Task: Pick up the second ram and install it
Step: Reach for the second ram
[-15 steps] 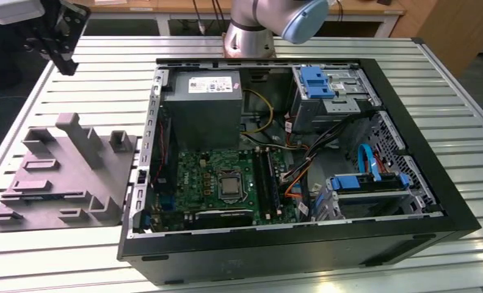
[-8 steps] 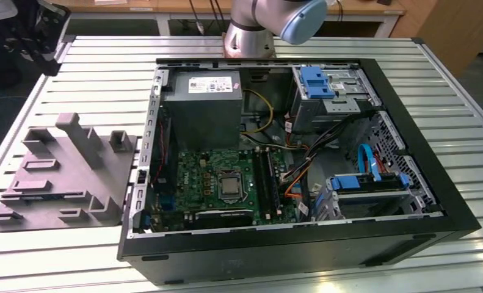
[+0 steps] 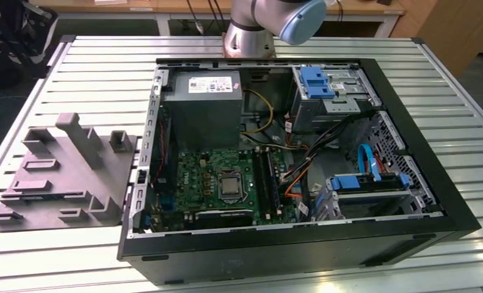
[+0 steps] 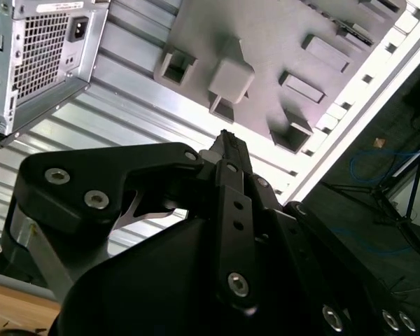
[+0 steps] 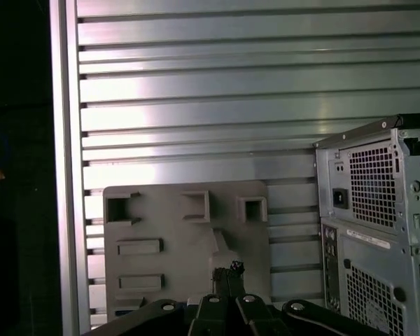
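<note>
In both wrist views my gripper point(image 5: 227, 269) point(image 4: 227, 140) is shut, its dark fingertips pressed together with nothing between them. It hangs well above the grey moulded fixture point(image 5: 185, 231) point(image 4: 266, 42) that lies on the slatted table beside the computer case point(image 5: 378, 210). The exterior view has the same fixture point(image 3: 62, 177) at its left and the open case point(image 3: 306, 244) in the middle. Inside the case lies the green motherboard point(image 3: 212, 177) with its long black slots point(image 3: 265, 177). The second ram is in the grey fixture. My arm's lower joints point(image 3: 262, 24) stand behind the case.
The case also holds a grey power supply point(image 3: 200, 107), blue drive brackets point(image 3: 314, 82) and loose cables point(image 3: 306, 165). The fixture has upright posts point(image 3: 78, 137) and open pockets. The slatted aluminium table point(image 3: 94, 67) ends in a raised rail on the exterior view's left.
</note>
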You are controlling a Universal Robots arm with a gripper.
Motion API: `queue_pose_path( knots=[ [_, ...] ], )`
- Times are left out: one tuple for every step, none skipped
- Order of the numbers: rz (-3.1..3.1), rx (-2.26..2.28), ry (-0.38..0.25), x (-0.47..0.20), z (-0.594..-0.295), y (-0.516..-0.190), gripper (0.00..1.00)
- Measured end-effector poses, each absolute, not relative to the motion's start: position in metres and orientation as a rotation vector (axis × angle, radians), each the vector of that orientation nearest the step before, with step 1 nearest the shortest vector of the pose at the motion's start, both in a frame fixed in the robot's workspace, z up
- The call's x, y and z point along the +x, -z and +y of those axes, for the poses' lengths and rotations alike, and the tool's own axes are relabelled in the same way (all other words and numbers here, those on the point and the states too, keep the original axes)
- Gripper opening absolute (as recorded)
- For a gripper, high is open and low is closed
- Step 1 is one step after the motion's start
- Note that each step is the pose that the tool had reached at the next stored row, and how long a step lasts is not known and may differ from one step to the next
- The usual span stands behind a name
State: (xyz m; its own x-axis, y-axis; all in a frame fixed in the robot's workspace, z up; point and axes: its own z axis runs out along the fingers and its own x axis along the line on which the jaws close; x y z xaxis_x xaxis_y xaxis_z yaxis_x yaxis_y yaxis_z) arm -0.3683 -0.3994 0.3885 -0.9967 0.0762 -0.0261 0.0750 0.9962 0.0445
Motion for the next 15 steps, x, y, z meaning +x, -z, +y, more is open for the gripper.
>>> queue_pose_path(
  knots=[
    [3.111, 0.118, -0.068, -0.370, -0.400, -0.388, 0.10],
    [3.111, 0.118, -0.068, -0.373, -0.400, -0.387, 0.10],
    [3.111, 0.118, -0.068, -0.375, -0.400, -0.387, 0.10],
    [3.111, 0.118, -0.068, -0.377, -0.401, -0.386, 0.10],
    [3.111, 0.118, -0.068, -0.379, -0.401, -0.385, 0.10],
    [3.111, 0.118, -0.068, -0.381, -0.402, -0.385, 0.10],
    [3.111, 0.118, -0.068, -0.383, -0.403, -0.384, 0.10],
    [3.111, 0.118, -0.068, -0.384, -0.404, -0.383, 0.10],
    [3.111, 0.118, -0.068, -0.386, -0.405, -0.382, 0.10],
    [3.111, 0.118, -0.068, -0.387, -0.405, -0.381, 0.10],
    [3.111, 0.118, -0.068, -0.387, -0.406, -0.381, 0.10],
    [3.111, 0.118, -0.068, -0.388, -0.406, -0.381, 0.10],
    [3.111, 0.118, -0.068, -0.388, -0.406, -0.381, 0.10],
    [3.111, 0.118, -0.068, -0.388, -0.406, -0.381, 0.10],
    [3.111, 0.118, -0.068, -0.388, -0.406, -0.381, 0.10]
  ],
)
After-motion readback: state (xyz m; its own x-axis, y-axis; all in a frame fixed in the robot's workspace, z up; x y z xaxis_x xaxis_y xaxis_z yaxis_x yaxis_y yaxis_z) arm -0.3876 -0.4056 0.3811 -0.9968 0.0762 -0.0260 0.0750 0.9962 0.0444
